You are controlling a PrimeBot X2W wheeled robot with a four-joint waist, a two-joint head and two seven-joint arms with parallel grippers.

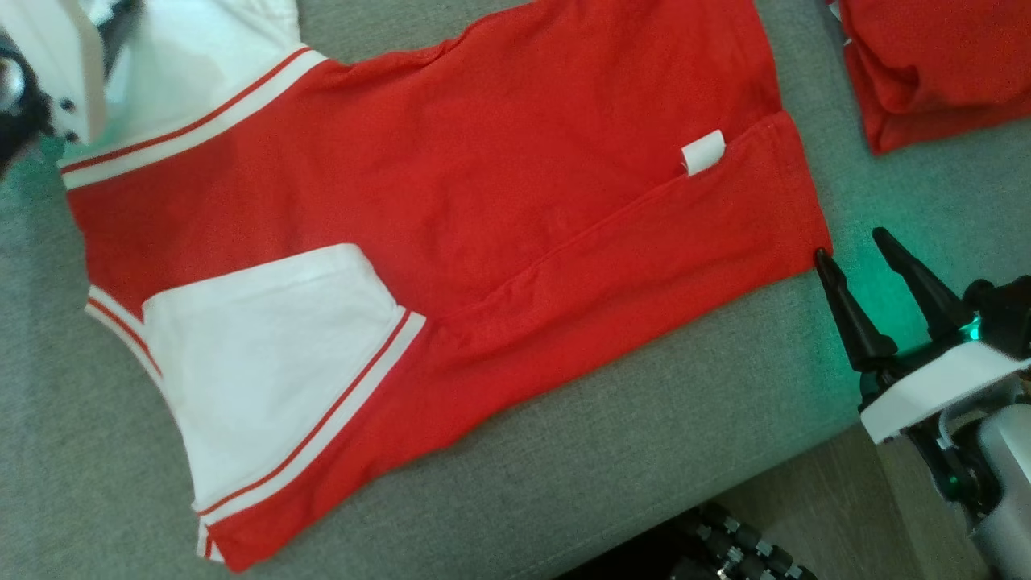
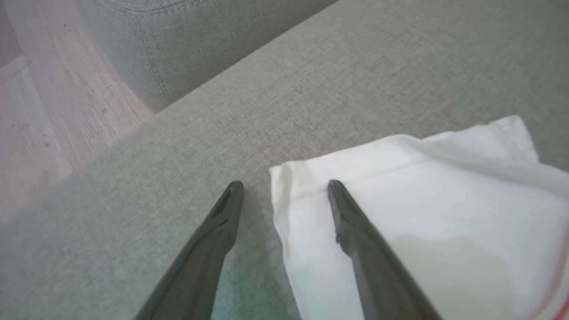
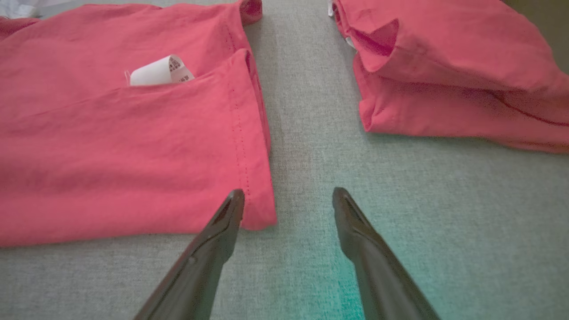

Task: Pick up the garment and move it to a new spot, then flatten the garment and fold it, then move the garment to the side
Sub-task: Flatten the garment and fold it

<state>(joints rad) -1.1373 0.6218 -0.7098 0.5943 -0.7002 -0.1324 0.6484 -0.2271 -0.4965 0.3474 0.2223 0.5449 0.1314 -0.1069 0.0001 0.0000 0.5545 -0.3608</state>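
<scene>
A red garment (image 1: 483,185) with white sleeves and red-striped trim lies spread on the grey cushion (image 1: 644,435), a white label sticking out near its hem. My right gripper (image 1: 852,251) is open at the hem's near corner (image 3: 260,213), its left finger touching the cloth edge, nothing between the fingers. In the left wrist view my left gripper (image 2: 284,186) is open over the corner of a white sleeve (image 2: 400,200), one finger above the cloth, the other over bare cushion. The left arm's pale body shows at the head view's top left.
A second red cloth (image 1: 934,64), folded, lies on the cushion at the far right, also in the right wrist view (image 3: 444,75). The cushion's front edge drops to wooden floor (image 1: 838,499). The left wrist view shows floor (image 2: 53,111) beyond the cushion's side.
</scene>
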